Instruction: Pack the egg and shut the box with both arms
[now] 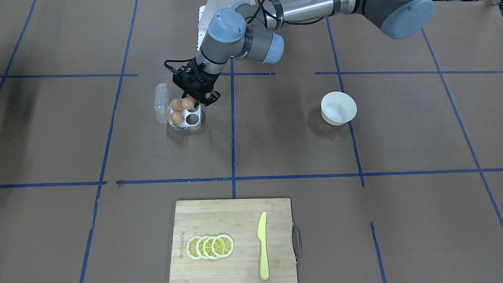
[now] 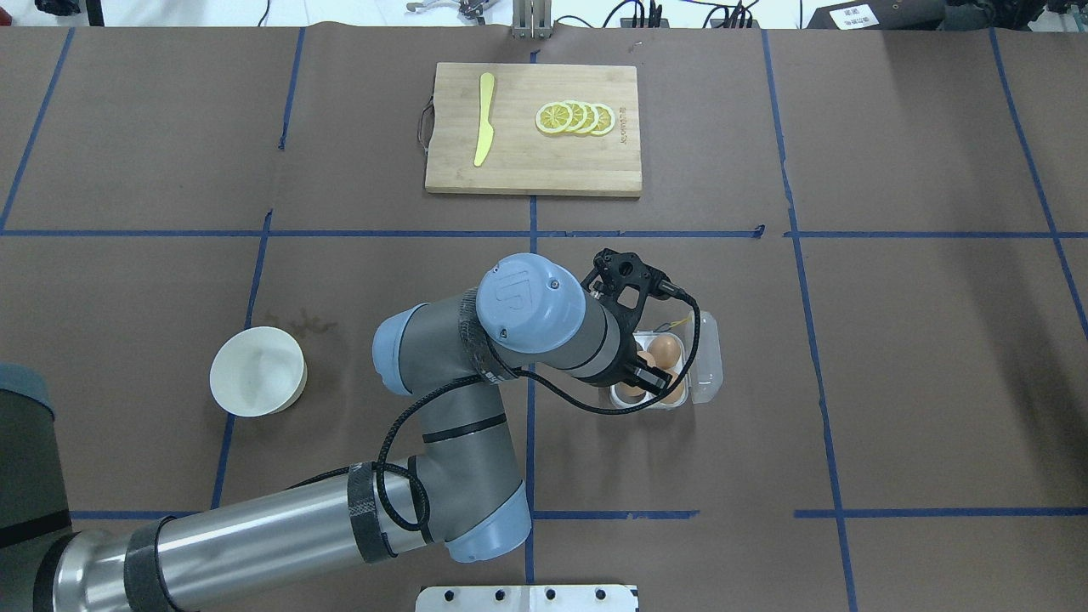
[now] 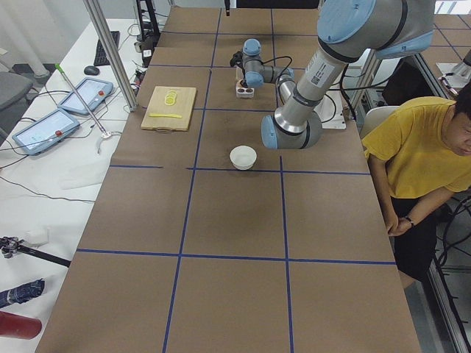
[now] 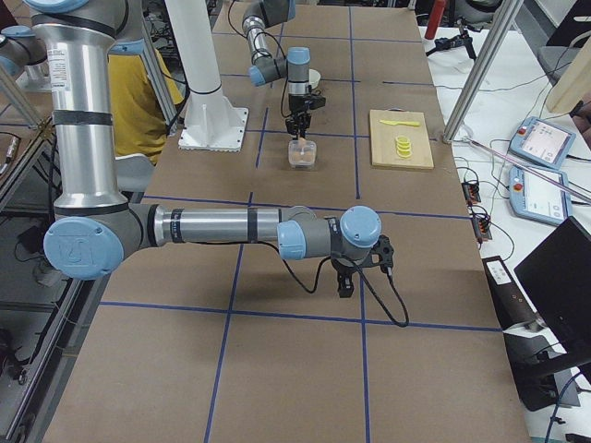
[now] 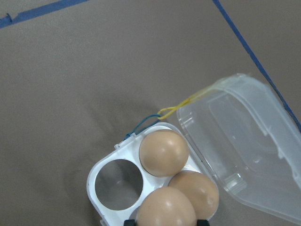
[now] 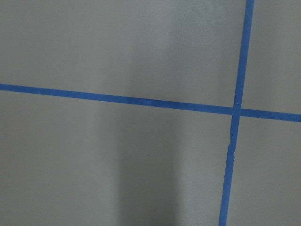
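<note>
Light was bright, even and diffuse, from overhead. Shadows were soft; a dim vertical band lay on the table in the right wrist view. The clear lid showed pale sheen

Two eggs in box, third egg in left gripper above; bowl well apart.

This is a robotics laboratory. The long counter is covered with brown paper and divided into squares by blue tape. Two grey robot arms reach over it. On a white desk beside the counter lie control tablets and cables. At the counter's other side sits a man in a yellow shirt.
</note>
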`<state>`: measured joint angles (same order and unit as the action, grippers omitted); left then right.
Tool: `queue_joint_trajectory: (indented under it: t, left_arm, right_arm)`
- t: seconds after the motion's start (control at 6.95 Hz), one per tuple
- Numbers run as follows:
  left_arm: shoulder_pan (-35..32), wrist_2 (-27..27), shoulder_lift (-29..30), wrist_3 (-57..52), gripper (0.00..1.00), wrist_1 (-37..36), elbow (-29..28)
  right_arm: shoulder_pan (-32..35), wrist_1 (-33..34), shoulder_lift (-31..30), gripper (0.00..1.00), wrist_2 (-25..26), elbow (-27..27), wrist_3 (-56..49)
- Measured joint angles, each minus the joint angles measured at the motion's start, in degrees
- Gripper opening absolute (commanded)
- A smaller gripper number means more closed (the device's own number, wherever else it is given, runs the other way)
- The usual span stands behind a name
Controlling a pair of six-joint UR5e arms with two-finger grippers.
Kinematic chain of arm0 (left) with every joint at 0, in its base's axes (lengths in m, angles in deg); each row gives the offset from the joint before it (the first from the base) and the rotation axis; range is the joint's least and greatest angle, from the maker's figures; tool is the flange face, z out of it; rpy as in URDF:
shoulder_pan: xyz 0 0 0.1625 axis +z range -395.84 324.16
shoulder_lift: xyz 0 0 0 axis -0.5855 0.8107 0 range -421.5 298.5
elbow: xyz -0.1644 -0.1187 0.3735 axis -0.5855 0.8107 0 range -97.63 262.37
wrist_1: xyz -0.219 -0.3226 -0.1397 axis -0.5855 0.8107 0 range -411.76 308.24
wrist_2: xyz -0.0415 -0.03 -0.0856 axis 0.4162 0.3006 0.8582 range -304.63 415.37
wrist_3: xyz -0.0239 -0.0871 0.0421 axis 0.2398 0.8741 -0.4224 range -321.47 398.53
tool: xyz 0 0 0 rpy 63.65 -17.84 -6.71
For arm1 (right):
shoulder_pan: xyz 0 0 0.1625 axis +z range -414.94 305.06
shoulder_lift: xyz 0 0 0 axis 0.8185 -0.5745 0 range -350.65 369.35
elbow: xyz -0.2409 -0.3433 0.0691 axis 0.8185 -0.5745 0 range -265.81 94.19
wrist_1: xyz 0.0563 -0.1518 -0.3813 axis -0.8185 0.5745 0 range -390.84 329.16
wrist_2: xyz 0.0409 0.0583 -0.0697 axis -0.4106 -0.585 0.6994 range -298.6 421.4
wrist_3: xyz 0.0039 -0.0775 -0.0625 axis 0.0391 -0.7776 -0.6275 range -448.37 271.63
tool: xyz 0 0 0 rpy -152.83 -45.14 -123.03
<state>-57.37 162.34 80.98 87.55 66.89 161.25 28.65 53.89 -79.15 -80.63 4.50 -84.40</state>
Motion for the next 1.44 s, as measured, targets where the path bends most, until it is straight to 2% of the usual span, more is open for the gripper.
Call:
queue_joint_trajectory:
  t: [1.01,1.15,1.29,1.44]
  left_arm:
    - [-1.12,0.02,-1.04,0.00,1.00,-0.37,1.12]
    - [-2.35,0.14,-3.32,0.18,1.00,-0.91,3.87]
    - [-4.10,0.34,-7.64,0.23,1.00,-2.56,8.96]
    - [-6.53,0.48,-10.94,0.18,1.00,-6.21,13.32]
  right_arm:
    - [0.00,0.00,0.01,1.00,-0.09,0.03,0.07]
    - [-0.31,-0.01,0.05,1.00,-0.09,0.27,0.19]
    - [-1.05,-0.06,0.07,1.00,-0.07,1.01,1.24]
    - [-1.72,-0.10,0.02,1.00,-0.01,2.06,3.08]
